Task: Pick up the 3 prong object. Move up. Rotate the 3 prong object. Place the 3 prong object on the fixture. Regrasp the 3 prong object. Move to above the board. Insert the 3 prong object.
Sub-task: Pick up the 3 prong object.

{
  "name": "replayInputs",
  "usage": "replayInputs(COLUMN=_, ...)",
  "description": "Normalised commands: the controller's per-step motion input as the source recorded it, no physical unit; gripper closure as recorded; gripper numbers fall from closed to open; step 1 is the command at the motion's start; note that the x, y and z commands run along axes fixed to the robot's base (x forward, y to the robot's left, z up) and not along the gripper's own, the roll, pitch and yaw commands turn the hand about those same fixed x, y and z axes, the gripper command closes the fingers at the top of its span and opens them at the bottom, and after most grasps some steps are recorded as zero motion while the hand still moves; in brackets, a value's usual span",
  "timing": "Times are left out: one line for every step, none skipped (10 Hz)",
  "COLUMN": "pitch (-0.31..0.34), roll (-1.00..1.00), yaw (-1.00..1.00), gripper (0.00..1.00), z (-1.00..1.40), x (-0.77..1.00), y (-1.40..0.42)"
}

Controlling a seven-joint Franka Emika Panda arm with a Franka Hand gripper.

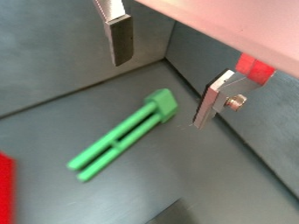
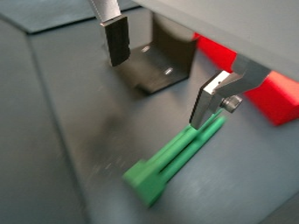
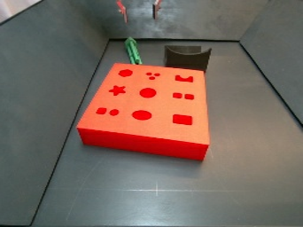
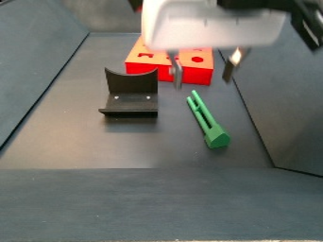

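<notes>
The 3 prong object (image 1: 121,137) is a slender green peg lying flat on the dark floor, apart from everything else; it also shows as the green peg (image 2: 176,157) (image 3: 133,50) (image 4: 206,118). My gripper (image 1: 162,93) hangs open above one end of it, with nothing between the fingers. The open gripper (image 2: 159,92) shows again, and in both side views (image 3: 138,9) (image 4: 203,76). The fixture (image 2: 152,66) (image 3: 187,56) (image 4: 130,93) stands beside the peg. The red board (image 3: 148,102) (image 4: 164,57) (image 2: 268,92) lies flat with its cut-out holes facing up.
Grey walls (image 3: 71,62) enclose the floor on all sides. The peg lies between a side wall and the board's edge. A red corner of the board (image 1: 6,188) shows at the frame edge in a wrist view.
</notes>
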Motion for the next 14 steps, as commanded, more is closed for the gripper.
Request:
replayInputs(pitch=0.0, roll=0.12, yaw=0.02, gripper=0.0, z=-0.98, x=0.05, y=0.77)
replayInputs(pitch=0.1, roll=0.19, yaw=-0.52, gripper=0.0, z=-0.94, x=0.71, y=0.17)
replayInputs(pitch=0.076, roll=0.19, yaw=-0.65, gripper=0.0, z=-0.94, x=0.55, y=0.08)
replayInputs(pitch=0.0, roll=0.05, yaw=-0.31, gripper=0.0, z=-0.71, x=0.03, y=0.03)
replayInputs(pitch=-0.233, roll=-0.03, yaw=0.0, gripper=0.0, z=-0.33, x=-0.04, y=0.0)
replayInputs(pitch=-0.226, roll=0.12, yaw=0.0, gripper=0.0, z=-0.64, x=-0.33, y=0.0)
replayInputs(pitch=-0.239, roll=0.19, yaw=0.0, gripper=0.0, z=-0.61, x=-0.71, y=0.0)
replayInputs(pitch=-0.189, roll=0.0, yaw=0.0, gripper=0.0, z=-0.14, x=-0.49, y=0.0)
replayInputs(pitch=-0.104, roll=-0.03, yaw=0.0, gripper=0.0, z=0.0, x=-0.19, y=0.0)
replayInputs(pitch=0.0, roll=0.04, yaw=0.0, gripper=0.0, z=0.44, x=-0.25, y=0.0)
replayInputs(pitch=-0.049, roll=0.0, yaw=0.0, gripper=0.0, z=0.18, x=-0.27, y=0.0)
replayInputs(pitch=0.0, roll=0.07, yaw=-0.03, gripper=0.0, z=0.29, x=-0.25, y=0.0)
replayInputs(pitch=-0.023, roll=0.29, yaw=0.0, gripper=0.0, z=-0.27, x=-0.13, y=0.01)
replayInputs(pitch=-0.113, roll=0.24, yaw=0.0, gripper=0.0, z=-0.79, x=-0.05, y=0.11)
